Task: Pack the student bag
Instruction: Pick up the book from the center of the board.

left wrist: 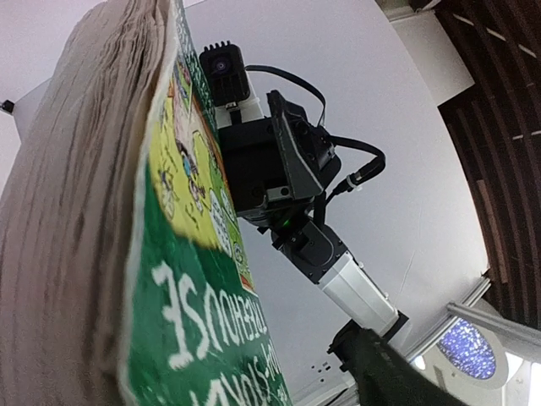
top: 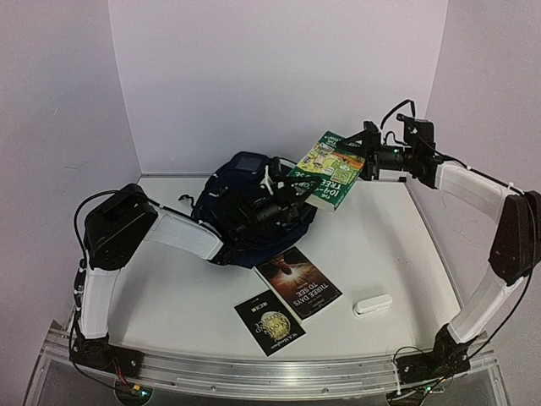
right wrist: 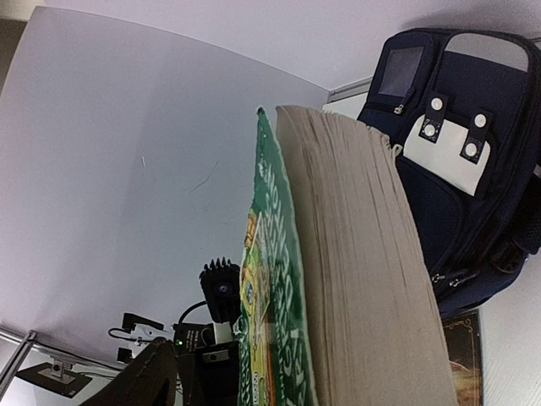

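Observation:
The student bag [top: 241, 199], a dark navy backpack with white buckle patches, lies at the table's middle; it also shows in the right wrist view [right wrist: 482, 127]. A thick green-covered book [top: 326, 169] hangs tilted in the air just right of the bag. My right gripper [top: 365, 165] is shut on the book's right edge, with one finger [right wrist: 144, 381] beside the cover. My left gripper [top: 292, 201] reaches over the bag to the book's lower left corner. Its jaws stand on either side of the book [left wrist: 169, 254]. A gap shows between the visible finger [left wrist: 397, 376] and the cover.
Two dark paperbacks lie flat in front of the bag, the larger [top: 298, 283] and the smaller [top: 269, 321]. A small white block [top: 372, 305] lies to their right. White walls close in the back and sides, and a metal rail [top: 254, 372] runs along the near edge.

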`<move>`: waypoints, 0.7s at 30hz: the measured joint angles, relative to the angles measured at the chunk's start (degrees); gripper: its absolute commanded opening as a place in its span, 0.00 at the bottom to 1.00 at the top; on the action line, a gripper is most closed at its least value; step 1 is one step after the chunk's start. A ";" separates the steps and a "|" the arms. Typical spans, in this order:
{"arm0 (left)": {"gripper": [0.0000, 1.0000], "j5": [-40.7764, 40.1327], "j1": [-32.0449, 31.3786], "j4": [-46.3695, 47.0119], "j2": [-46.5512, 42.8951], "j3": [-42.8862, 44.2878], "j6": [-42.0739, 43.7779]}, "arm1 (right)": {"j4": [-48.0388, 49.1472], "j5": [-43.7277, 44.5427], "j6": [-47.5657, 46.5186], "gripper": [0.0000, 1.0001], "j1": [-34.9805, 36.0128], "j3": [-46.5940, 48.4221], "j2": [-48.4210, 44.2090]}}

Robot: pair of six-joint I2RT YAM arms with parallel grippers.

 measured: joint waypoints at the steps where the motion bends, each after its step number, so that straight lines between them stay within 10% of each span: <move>1: 0.51 -0.09 0.00 -0.01 0.01 0.05 0.22 | 0.32 -0.04 0.11 0.00 0.01 -0.36 0.00; 7: 0.15 -1.21 0.11 -1.24 0.17 0.06 0.40 | 1.52 0.10 0.49 0.18 0.06 -2.04 -0.29; 10: 0.02 -2.36 -0.01 -1.23 0.13 -0.79 0.26 | 2.42 0.26 -0.09 0.51 0.20 -2.15 -0.47; 15: 0.00 -3.49 -0.08 0.79 -1.85 -5.20 0.70 | 2.17 0.90 -1.12 0.86 1.52 -2.52 -0.55; 21: 0.00 -7.25 2.01 -1.87 -10.58 -17.54 4.01 | -8.85 6.92 -11.58 0.92 0.91 1.72 -0.59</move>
